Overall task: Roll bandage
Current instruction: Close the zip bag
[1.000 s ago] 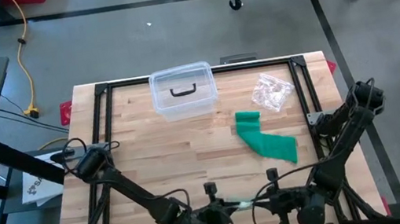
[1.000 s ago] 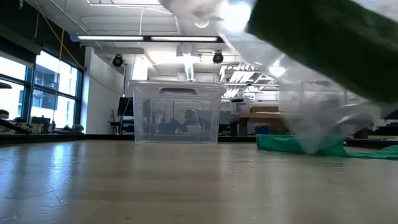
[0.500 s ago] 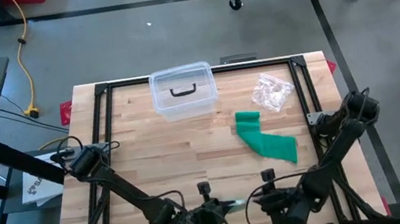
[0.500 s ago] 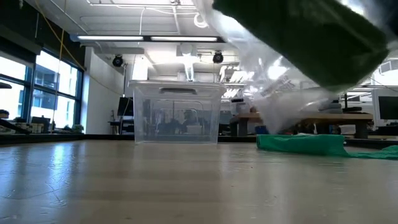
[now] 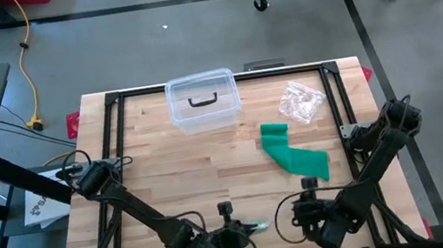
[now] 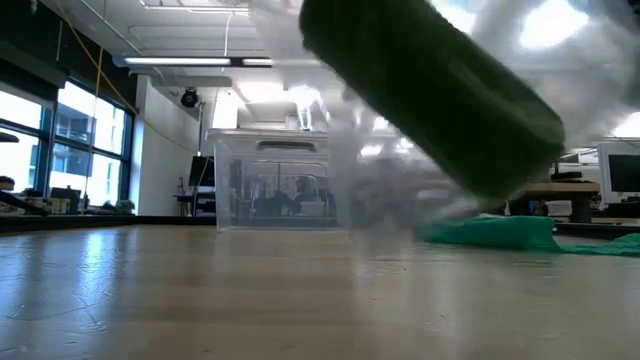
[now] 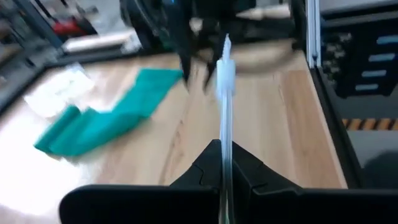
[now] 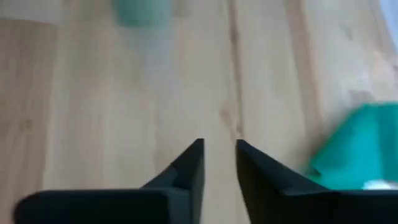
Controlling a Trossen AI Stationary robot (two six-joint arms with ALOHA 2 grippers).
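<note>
1. Left gripper [image 5: 239,231], at the near edge of the worktop [image 5: 168,176]. Fingers fully closed, pinching the edge of a clear plastic wrapper [image 7: 224,93]. In the low view the wrapper [image 6: 400,180] hangs close to the lens with a dark green roll [image 6: 430,95] inside it.

2. Right gripper [image 5: 309,188], near edge, just right of the left gripper and apart from the wrapper. Fingers [image 8: 186,171] stand a small gap apart with bare wood between them; nothing held.

3. Green bandage [image 5: 293,155], an unrolled strip lying flat on the right half of the worktop, beyond the right gripper. One end is loosely folded over, toward the far side. It also shows in the left wrist view [image 7: 106,121] and the low view [image 6: 490,232].

4. Crumpled clear wrapper [image 5: 301,101], far right part of the worktop, just beyond the bandage and not touching it.

5. Clear plastic box [image 5: 203,102] with lid and dark handle, far middle of the worktop, well apart from the bandage.

6. Sheet with dark print [image 5: 40,206], off the worktop's left edge; writing too small to read. No readable labels elsewhere.
</note>
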